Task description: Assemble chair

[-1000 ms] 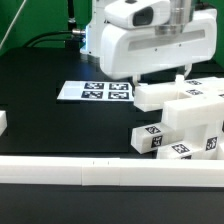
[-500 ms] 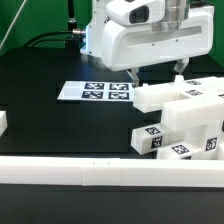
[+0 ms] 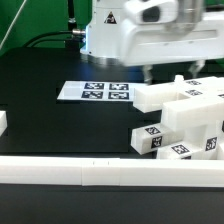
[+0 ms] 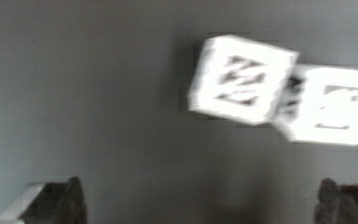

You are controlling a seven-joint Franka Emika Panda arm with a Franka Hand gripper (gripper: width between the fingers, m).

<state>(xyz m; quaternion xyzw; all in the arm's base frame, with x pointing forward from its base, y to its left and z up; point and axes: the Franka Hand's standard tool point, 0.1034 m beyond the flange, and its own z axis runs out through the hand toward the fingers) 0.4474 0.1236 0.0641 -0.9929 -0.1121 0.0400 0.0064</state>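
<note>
The chair's white blocky parts (image 3: 190, 122) lie in a cluster at the exterior view's right. A flat slab (image 3: 160, 96) sticks out toward the middle, and a tagged block (image 3: 150, 139) sits low in front. My gripper (image 3: 172, 70) hangs open over the table behind the slab, its dark fingertips (image 3: 148, 72) spread wide with nothing between them. In the wrist view the gripper (image 4: 202, 203) shows only its two fingers (image 4: 55, 200) at the frame's corners. Two blurred white tagged parts (image 4: 243, 80) lie on the black table beyond them.
The marker board (image 3: 95, 91) lies flat on the black table (image 3: 60, 125) to the left of the parts. A long white border rail (image 3: 100, 171) runs across the front. A small white piece (image 3: 3, 122) shows at the left edge. Cables hang behind the arm.
The arm has shifted toward the exterior view's right, bringing the gripper behind the slab. Its jaws stay open.
</note>
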